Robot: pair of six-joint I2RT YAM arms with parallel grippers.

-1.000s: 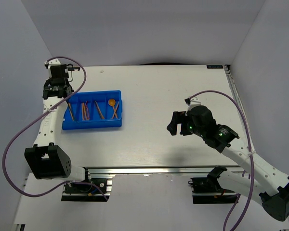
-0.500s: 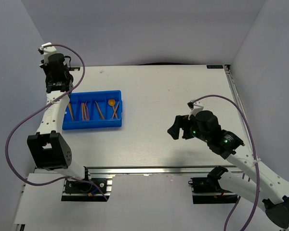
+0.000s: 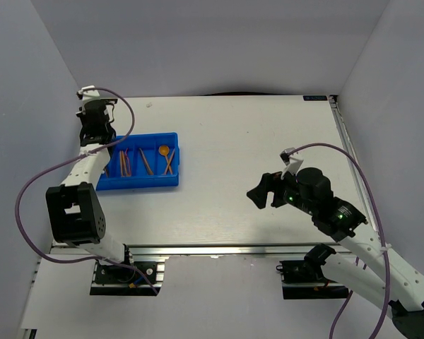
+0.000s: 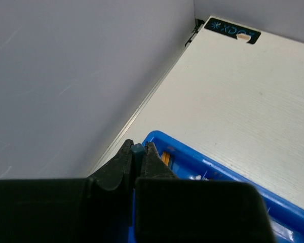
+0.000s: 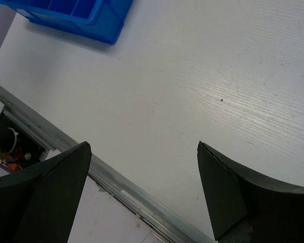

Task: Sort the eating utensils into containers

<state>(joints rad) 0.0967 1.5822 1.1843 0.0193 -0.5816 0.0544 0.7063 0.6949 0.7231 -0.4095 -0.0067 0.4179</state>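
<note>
Firstly, the jaws of the left gripper [image 4: 138,147] are pressed together on a thin dark grey-blue plastic utensil [image 4: 138,151]. Only the end of the utensil shows between the tips. These jaws are positioned over the far left corner of the shallow bright blue plastic tray [image 4: 207,161]. Orange and red plastic sticks [image 3: 126,162] and an orange plastic spoon [image 3: 164,151] lie in the tray's long compartments.

The jaws of the right gripper [image 5: 143,148] are spread wide with nothing between them. They hang over bare bench, well apart from the tray, which lies towards the left side.

The white wood-grain bench [image 3: 254,134] carries a black label [image 4: 232,31] at its far right corner. An aluminium rail [image 5: 116,185] runs along its near edge. Pale grey walls [image 3: 198,42] enclose the bench on three sides.
</note>
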